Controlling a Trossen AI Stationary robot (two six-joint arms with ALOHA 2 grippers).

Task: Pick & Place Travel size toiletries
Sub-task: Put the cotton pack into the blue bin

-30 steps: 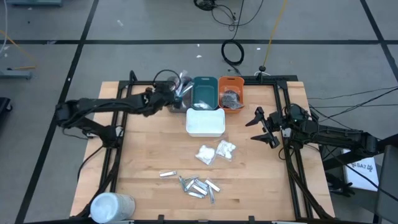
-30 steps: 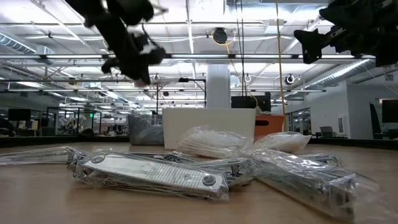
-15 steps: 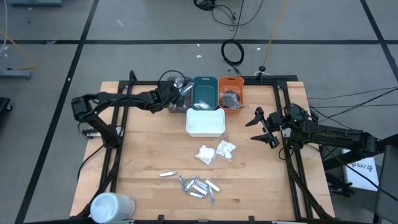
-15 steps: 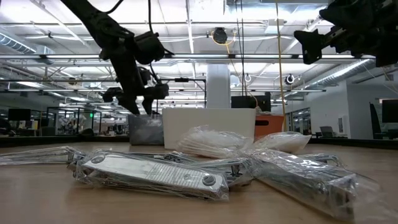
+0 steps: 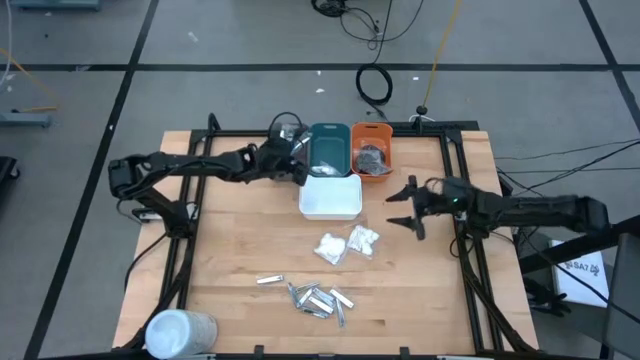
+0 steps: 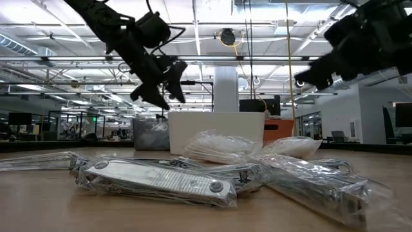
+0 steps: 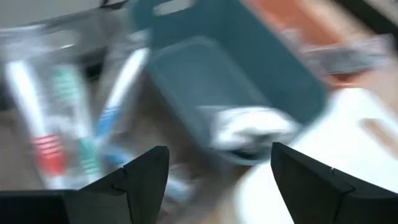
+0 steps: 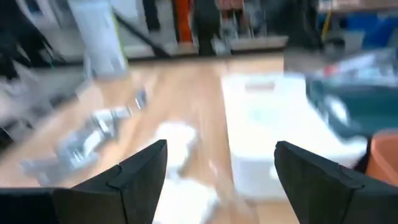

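In the high view the silver sachets [image 5: 318, 298] lie low in the frame and the white packets [image 5: 348, 243] mid-frame, their pile running left-right, below and left of the spread, empty right gripper [image 5: 404, 209], the nearer arm. Farther up, the left gripper [image 5: 297, 166], spread and empty, hangs beside the grey tray [image 5: 284, 129] holding wrapped sticks. Since a second ago the right gripper has swung toward the packets, and the left has opened.

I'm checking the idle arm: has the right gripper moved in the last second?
Yes. In the high view the right gripper has swung inward toward the white tray, away from the table's right edge.
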